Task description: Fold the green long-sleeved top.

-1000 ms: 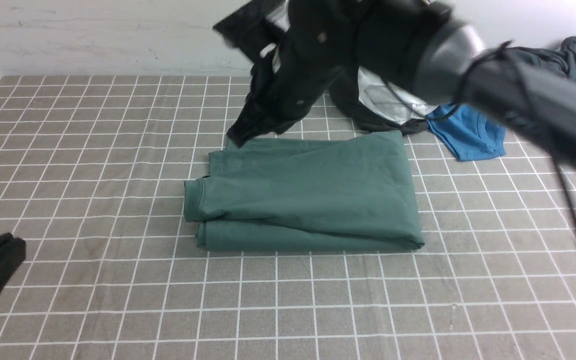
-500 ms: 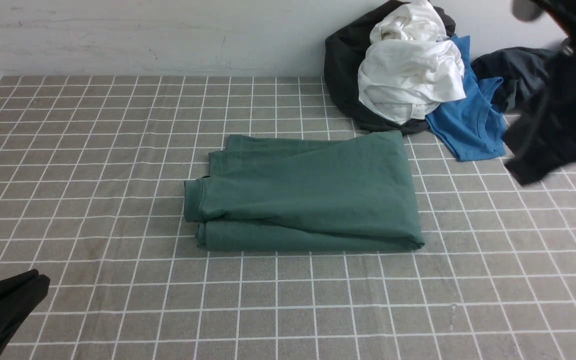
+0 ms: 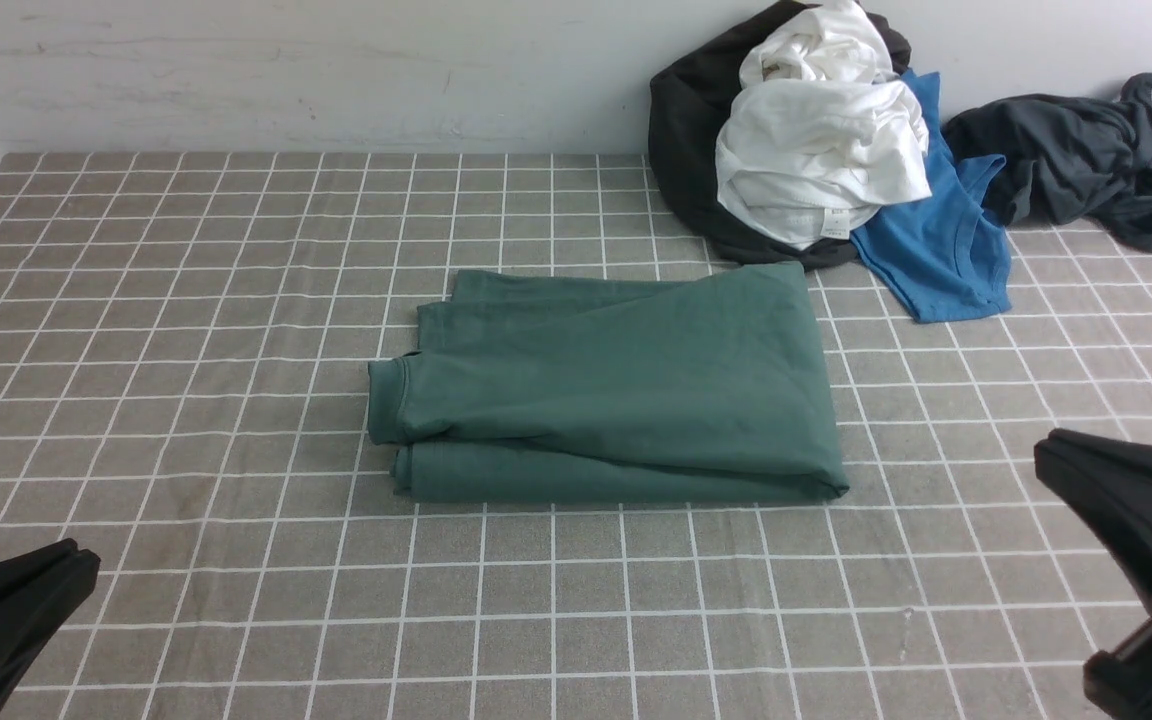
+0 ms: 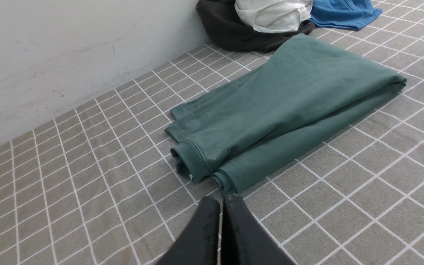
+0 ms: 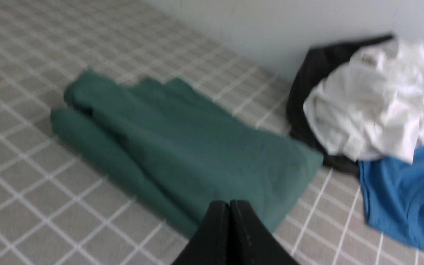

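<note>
- Nearest us, our left pincer point(image 3: 11, 600) sits at the lower left of the frame, jaws pressed together on nothing, much where it was a second ago.
- Our right pincer point(image 3: 1126, 520) has come down to the lower right of the frame, also closed and empty; a second ago that arm stretched over the far side of the garment and blocked the pile behind it.
- In the middle of the frame the green long-sleeved top point(image 3: 606, 385) lies as a compact folded rectangle on the table point(image 3: 236, 250), its shape unchanged through that retreat.
- With both arms clear of it and nothing held, we judge the folding finished, or very nearly so.
- Its edges: the rolled hem and cuff layers stack at the left, the smooth fold runs along the right.
- Open checked cloth surrounds it in front and on the left, giving plenty of room to move.
- Its far right corner lies just beside the heap at the upper right: black garment point(image 3: 686, 150), white garment point(image 3: 816, 150), blue t-shirt point(image 3: 936, 260), and the dark grey garment point(image 3: 1086, 160) further right.
</note>
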`<action>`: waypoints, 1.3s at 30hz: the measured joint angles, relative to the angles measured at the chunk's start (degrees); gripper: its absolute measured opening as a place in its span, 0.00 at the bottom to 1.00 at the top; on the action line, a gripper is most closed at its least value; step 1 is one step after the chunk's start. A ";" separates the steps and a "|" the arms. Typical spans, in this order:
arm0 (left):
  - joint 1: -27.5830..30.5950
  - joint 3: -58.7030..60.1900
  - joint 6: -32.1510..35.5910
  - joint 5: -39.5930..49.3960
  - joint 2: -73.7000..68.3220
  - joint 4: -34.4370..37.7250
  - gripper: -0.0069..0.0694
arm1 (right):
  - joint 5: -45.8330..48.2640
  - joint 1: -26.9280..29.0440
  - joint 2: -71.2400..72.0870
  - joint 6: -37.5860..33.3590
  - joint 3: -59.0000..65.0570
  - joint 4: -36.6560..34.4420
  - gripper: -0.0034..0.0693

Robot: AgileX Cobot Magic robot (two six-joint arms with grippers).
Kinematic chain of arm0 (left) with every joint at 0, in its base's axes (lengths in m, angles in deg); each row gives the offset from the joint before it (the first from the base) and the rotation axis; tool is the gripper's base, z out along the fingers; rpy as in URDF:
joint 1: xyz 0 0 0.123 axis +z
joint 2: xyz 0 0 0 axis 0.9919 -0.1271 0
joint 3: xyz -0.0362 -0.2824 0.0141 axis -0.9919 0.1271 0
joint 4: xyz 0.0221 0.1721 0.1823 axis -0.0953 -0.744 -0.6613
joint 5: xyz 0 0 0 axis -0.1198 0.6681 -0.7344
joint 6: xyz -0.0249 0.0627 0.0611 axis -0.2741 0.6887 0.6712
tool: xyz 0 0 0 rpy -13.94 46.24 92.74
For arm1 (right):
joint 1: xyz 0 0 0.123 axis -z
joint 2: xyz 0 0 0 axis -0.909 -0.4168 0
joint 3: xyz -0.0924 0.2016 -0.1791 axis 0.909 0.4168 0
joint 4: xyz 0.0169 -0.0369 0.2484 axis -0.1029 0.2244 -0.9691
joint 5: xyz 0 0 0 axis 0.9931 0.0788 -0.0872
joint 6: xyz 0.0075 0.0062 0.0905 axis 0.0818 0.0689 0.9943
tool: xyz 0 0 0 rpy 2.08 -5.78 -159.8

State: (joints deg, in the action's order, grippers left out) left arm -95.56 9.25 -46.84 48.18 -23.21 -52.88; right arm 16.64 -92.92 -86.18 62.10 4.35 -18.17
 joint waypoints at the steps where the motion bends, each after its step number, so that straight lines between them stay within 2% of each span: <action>1: 0.00 0.00 0.00 0.00 0.00 0.00 0.09 | -1.98 0.00 0.05 0.00 0.88 0.00 0.03; 2: 0.00 0.00 0.00 0.00 0.00 0.00 0.09 | -7.90 0.00 0.05 0.08 3.63 0.00 0.03; 4: 0.00 0.00 0.00 0.00 0.00 0.00 0.09 | -13.35 0.00 0.05 0.13 6.49 0.00 0.03; 7: 0.00 0.00 0.00 0.00 0.00 0.00 0.09 | -17.28 0.00 0.05 0.17 9.81 0.00 0.03; 22: 0.00 0.00 0.06 0.00 0.00 0.00 0.09 | -16.65 0.00 0.96 0.17 20.13 0.00 0.03; 27: 0.00 0.00 0.06 0.00 0.00 0.00 0.09 | -9.07 5.44 13.06 0.17 21.17 1.00 0.03; 33: 0.00 0.00 0.06 0.06 0.00 0.00 0.09 | 4.49 18.44 32.15 -0.07 21.17 1.48 0.03; 39: 0.00 0.00 0.06 0.06 0.00 0.00 0.09 | 10.38 28.51 39.87 -0.07 21.17 1.48 0.03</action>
State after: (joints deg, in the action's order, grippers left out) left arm -95.56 9.25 -46.78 48.24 -23.21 -52.88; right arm 27.01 -64.41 -46.31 62.03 25.52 -16.69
